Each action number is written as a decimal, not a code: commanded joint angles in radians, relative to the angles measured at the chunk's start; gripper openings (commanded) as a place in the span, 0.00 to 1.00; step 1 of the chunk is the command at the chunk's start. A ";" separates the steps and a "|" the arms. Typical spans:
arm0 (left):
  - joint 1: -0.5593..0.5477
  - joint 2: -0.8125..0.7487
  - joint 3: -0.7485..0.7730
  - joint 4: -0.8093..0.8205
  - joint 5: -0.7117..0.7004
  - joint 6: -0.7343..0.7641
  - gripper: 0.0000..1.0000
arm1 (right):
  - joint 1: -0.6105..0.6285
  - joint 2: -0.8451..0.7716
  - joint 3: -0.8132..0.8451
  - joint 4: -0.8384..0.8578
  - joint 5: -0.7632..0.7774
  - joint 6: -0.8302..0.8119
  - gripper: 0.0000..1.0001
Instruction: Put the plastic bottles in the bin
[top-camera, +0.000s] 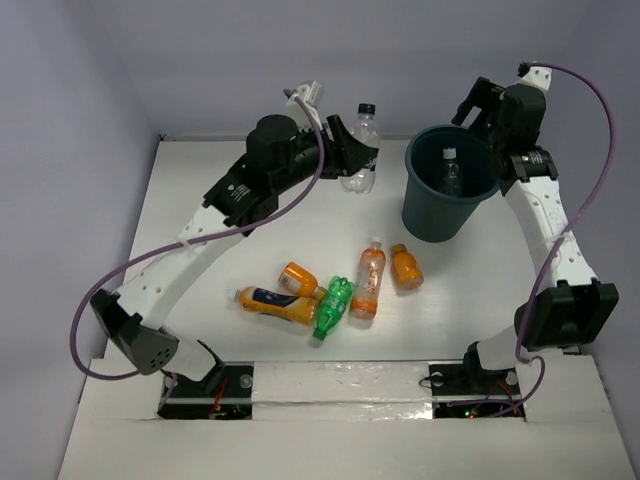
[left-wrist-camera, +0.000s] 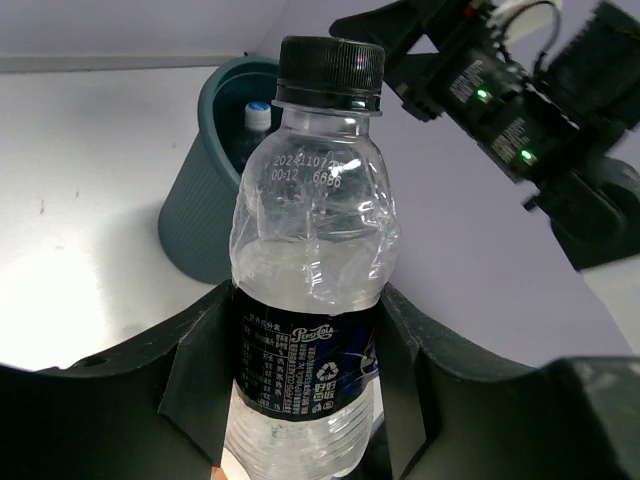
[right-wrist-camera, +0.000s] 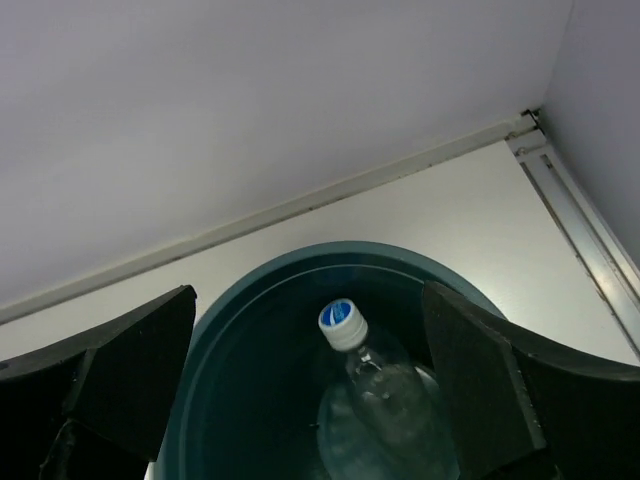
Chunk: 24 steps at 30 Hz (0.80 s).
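We see a flat white tabletop (top-camera: 200, 220) enclosed by plain pale grey walls (top-camera: 250, 60) at the back and on both sides. Soft light leaves the surface bright, and a pale strip (right-wrist-camera: 580, 230) runs along its right-hand edge.

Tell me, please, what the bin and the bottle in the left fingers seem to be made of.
The bin looks like moulded plastic: dark teal, smooth, dull sheen, rolled rim. The held bottle looks like thin clear plastic: glossy, with dented, crinkled walls; its black ribbed cap seems a harder plastic.
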 joint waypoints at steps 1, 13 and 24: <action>-0.021 0.068 0.124 0.094 -0.023 0.046 0.15 | -0.004 -0.106 0.010 0.037 -0.031 0.035 1.00; -0.132 0.517 0.599 0.171 -0.066 0.092 0.14 | -0.004 -0.714 -0.430 0.012 -0.149 0.286 0.01; -0.163 0.847 0.820 0.319 -0.090 0.032 0.46 | 0.016 -0.976 -0.611 -0.138 -0.268 0.325 0.06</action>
